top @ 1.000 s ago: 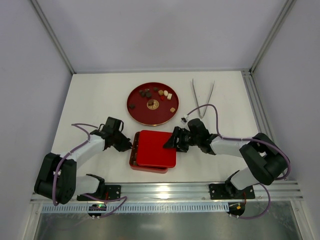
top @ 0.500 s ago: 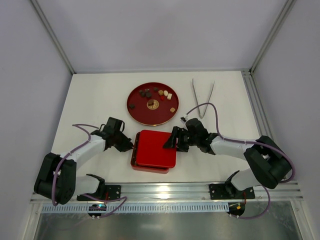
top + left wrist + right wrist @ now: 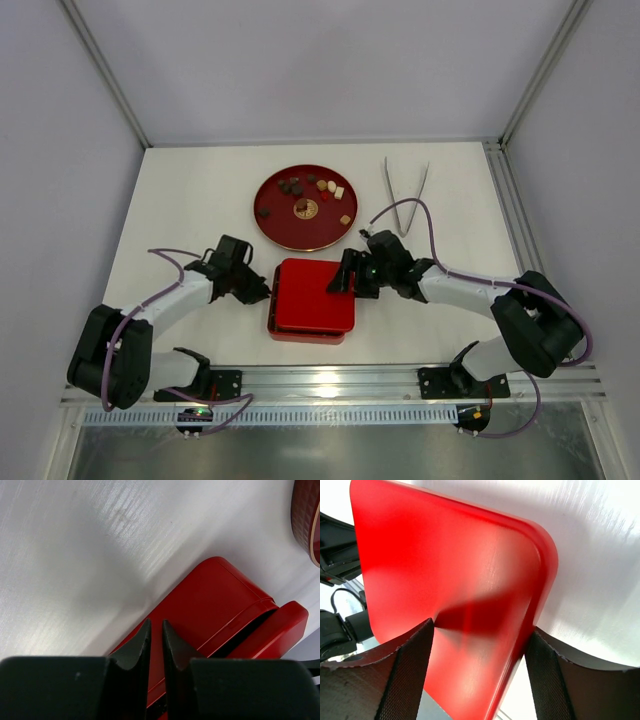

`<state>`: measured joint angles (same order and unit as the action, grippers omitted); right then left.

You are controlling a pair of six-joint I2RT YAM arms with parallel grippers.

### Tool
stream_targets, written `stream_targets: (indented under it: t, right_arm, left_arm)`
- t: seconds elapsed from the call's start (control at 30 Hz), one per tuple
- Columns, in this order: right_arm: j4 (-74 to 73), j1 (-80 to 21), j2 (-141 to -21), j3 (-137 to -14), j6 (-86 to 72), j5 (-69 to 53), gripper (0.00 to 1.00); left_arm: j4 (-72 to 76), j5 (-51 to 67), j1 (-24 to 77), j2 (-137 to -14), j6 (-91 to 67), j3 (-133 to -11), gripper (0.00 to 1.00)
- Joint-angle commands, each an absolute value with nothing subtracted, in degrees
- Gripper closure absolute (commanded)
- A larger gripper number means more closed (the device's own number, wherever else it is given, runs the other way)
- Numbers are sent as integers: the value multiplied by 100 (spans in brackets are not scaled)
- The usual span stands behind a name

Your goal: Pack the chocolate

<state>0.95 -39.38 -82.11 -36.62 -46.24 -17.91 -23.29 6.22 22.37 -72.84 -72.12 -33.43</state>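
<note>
Item count on the white table (image 3: 200, 190): one round red plate (image 3: 300, 235), one pair of metal tongs (image 3: 392, 197), one red box (image 3: 300, 336), one flat red lid (image 3: 315, 295).

The chocolate (image 3: 296, 186) lies on the plate, at the far side of the box. About ten small pieces show, dark brown, mid-brown and cream. They are too small for an exact count.

The lid sits on the box, slightly askew, so that the box's near edge shows.

The left gripper (image 3: 262, 292) is at the box's left wall. Its jaws are drawn almost together, with only a sliver between them and nothing held.

The right gripper (image 3: 480, 627) is at the lid's far right corner. Its jaws stand wide and are astride that corner, not closed on it.

The tongs lie apart, to the right of the plate.
</note>
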Motion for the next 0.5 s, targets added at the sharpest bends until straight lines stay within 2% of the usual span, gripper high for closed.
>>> stream_targets:
  t: [0.0,0.47]
  right_arm:
    - [-130,-4008,-8253,-3964,-4377,-1573,28]
    - [-606,-4034,-8306,-4315,-4052,-1319,23]
  left_arm:
    - [-1916,940,2382,-7260,-7427,-3445,87]
    - [-1811,940,2566,-7365,-7559,-3551,87]
